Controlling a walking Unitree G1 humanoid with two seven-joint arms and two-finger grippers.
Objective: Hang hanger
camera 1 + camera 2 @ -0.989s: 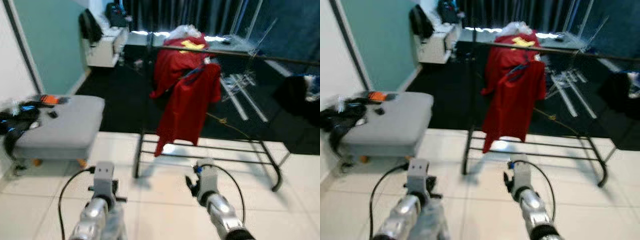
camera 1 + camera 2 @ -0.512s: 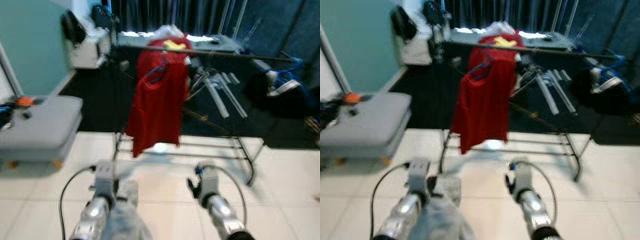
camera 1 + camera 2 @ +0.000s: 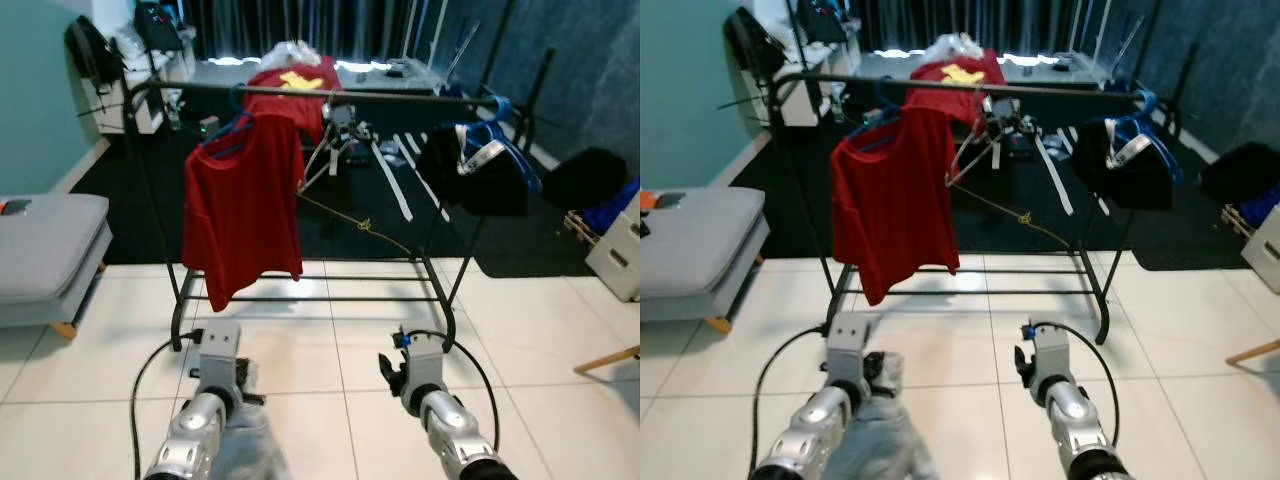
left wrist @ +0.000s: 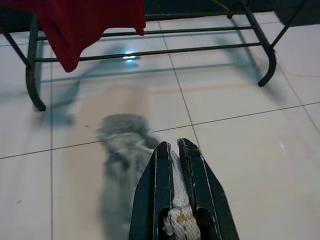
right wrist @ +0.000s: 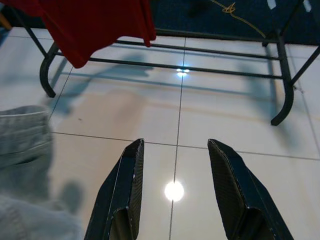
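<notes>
Grey garment (image 4: 125, 145) blurred, its end hidden between left fingers (image 4: 192, 175).

A clothes rack (image 3: 300, 95) stands on the floor (image 3: 520, 340) ahead. A shirt (image 3: 243, 205) hangs on its left part, black clothing (image 3: 478, 170) on its right end. An ottoman (image 3: 40, 255) is at the far left. Behind the rack lies a carpet (image 3: 340, 215).

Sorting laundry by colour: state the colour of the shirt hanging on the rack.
Red short-sleeved shirt; clearest in the right eye view.
</notes>
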